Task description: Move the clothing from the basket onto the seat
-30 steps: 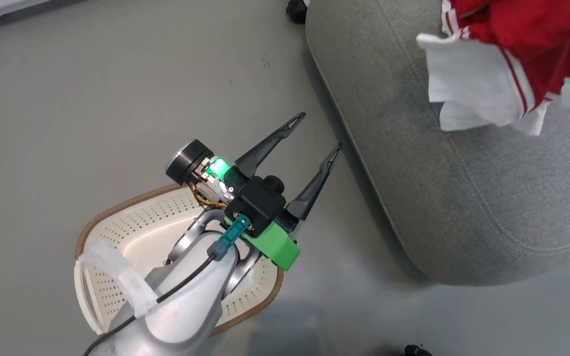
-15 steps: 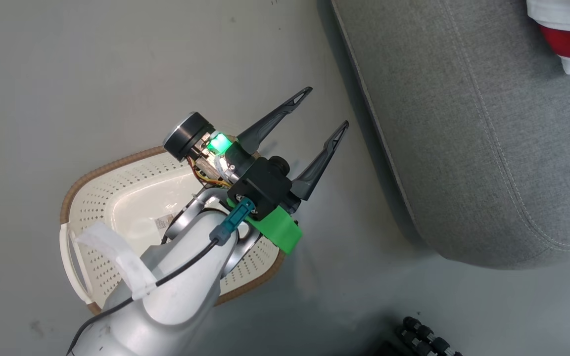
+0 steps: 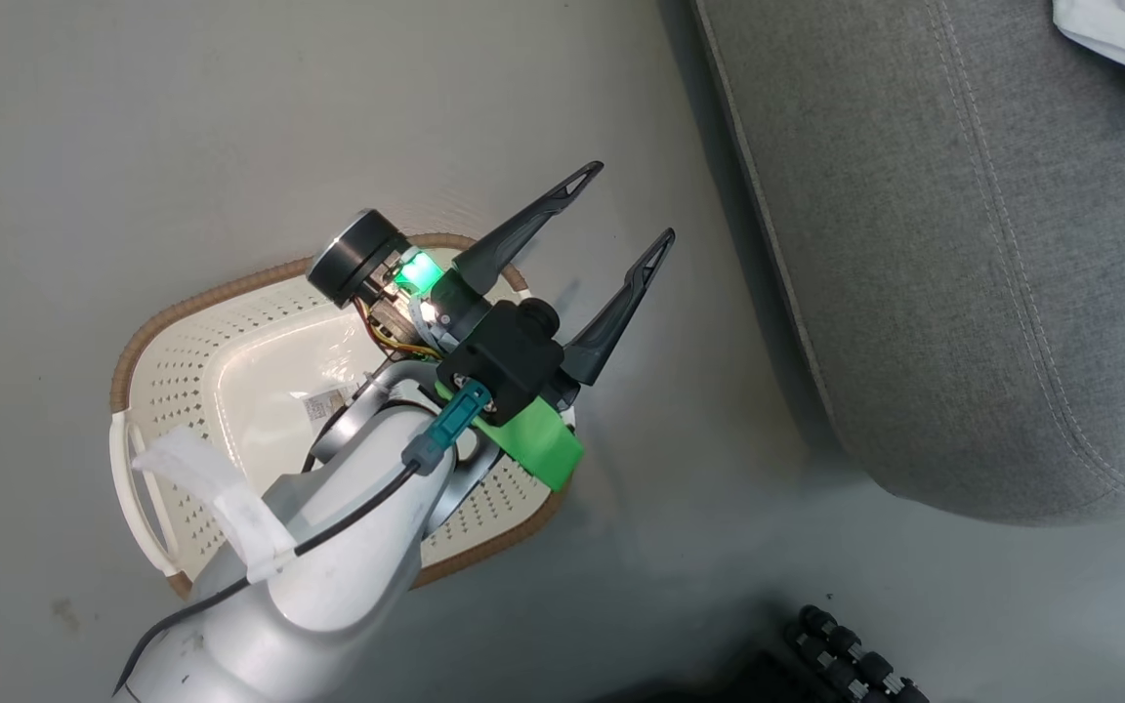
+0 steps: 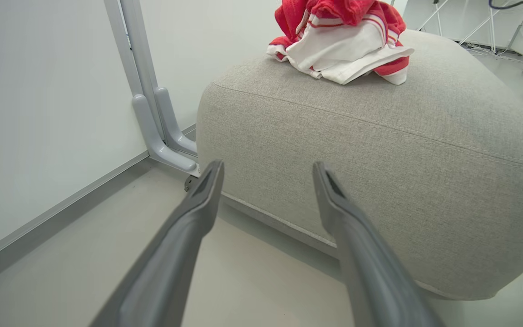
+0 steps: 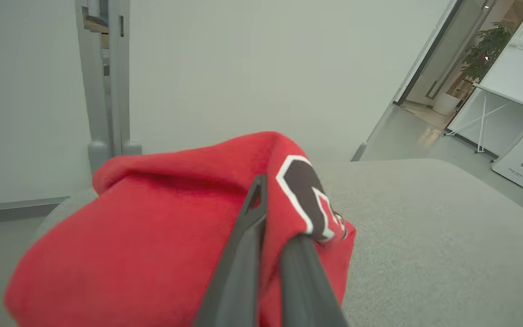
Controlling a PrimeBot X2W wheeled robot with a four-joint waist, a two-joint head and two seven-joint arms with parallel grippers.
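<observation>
The cream perforated basket [image 3: 230, 322] with its brown rim stands on the floor at lower left, and the part of its bottom I can see holds just a small label. My left gripper [image 3: 626, 205] hovers open over its right end, fingers pointing at the grey seat [image 3: 963, 254]. White and red clothing [image 3: 1124, 44] lies on the seat's far corner. In the left wrist view the open left gripper [image 4: 267, 168] faces the seat [image 4: 379, 136], which carries the bunched clothing [image 4: 343, 41]. My right gripper [image 5: 275, 213] is shut on the red numbered jersey [image 5: 152, 218] over the seat [image 5: 425, 236].
Black ribbed parts [image 3: 851, 654] sit at the head view's bottom edge. A grey frame post [image 4: 152, 113] and a white wall stand left of the seat. A doorway with a plant [image 5: 470, 59] and a white table [image 5: 511, 104] lie beyond the seat.
The head camera has moved, so seat and clothing have slid toward the upper right corner and more of the basket shows. My left gripper stays open above the basket.
</observation>
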